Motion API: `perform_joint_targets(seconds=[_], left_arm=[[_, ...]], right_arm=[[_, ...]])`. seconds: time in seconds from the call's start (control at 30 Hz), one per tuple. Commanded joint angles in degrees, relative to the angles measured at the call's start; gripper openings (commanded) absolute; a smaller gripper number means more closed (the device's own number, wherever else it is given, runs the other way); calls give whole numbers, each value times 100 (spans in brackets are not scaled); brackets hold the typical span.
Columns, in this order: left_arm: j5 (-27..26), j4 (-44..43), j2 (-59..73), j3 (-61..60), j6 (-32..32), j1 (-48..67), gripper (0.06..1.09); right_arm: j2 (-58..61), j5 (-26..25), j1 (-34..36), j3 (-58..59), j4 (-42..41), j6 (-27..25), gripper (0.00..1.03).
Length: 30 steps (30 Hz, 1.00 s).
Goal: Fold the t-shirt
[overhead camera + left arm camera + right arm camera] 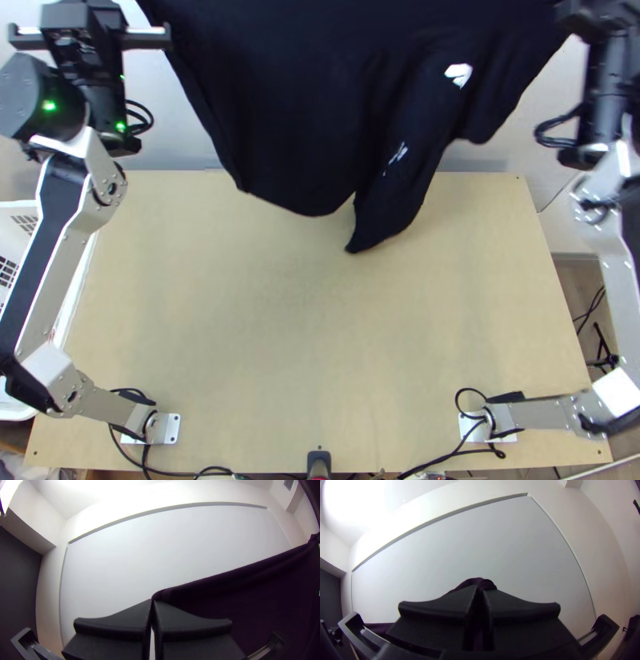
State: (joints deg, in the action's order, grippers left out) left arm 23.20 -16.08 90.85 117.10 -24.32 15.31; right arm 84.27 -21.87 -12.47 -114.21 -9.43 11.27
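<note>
Behind your work stands a smooth, pale panel (pixel 173 546), bordered by a thin grey frame. Below it your light wooden table (pixel 304 344) presents a flat, matt, pale tan surface with straight edges. Your dark t-shirt (pixel 288 120) hangs unfolded between the two arms, in front of the table's far edge; its soft, matt cloth falls in shallow vertical folds to a curved lower border, and one tapering flap hangs lowest over the tabletop. You cannot tell whether that tip touches the wood. Your left arm (pixel 60 232) and right arm (pixel 612 264), of silver-grey links and black joints, rise on either side. Beside the table on your left sits a white plastic basket (pixel 20 220), its wall pierced by a lattice of slots. Your left gripper (pixel 88 36) has its broad black fingers closed, pinching a bunched bit of the cloth at the tips, from which a taut edge runs off. Your right gripper (pixel 604 48) is likewise closed on a small, rounded gather of fabric. A small, angular white patch (pixel 458 74) marks the cloth.
</note>
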Motion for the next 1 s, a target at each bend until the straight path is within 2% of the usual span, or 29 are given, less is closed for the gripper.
perform_joint_targets(seconds=[0.0,0.17,0.27,0.37,0.6,0.73,0.97], left_arm=[[176,-221,-595,182,-117,-28,9],[176,-150,-1597,-29,-240,165,9],[167,-133,-2256,-398,-645,657,9],[158,-45,-2818,-697,-697,816,9],[-184,1388,-4207,-1506,-706,1000,9],[-184,1678,-5068,-2534,-636,991,9],[-167,2161,-6325,-4819,111,974,9]], right_arm=[[-1009,-134,34,189,38,-11,3],[-2011,-116,34,233,636,-72,3],[-2538,-37,25,321,961,-204,3],[-2951,104,8,338,1136,-397,3],[-3760,165,-159,250,1928,-678,3],[-4428,218,-186,1085,2323,-635,3],[-5386,508,-502,3300,2806,-661,3]])
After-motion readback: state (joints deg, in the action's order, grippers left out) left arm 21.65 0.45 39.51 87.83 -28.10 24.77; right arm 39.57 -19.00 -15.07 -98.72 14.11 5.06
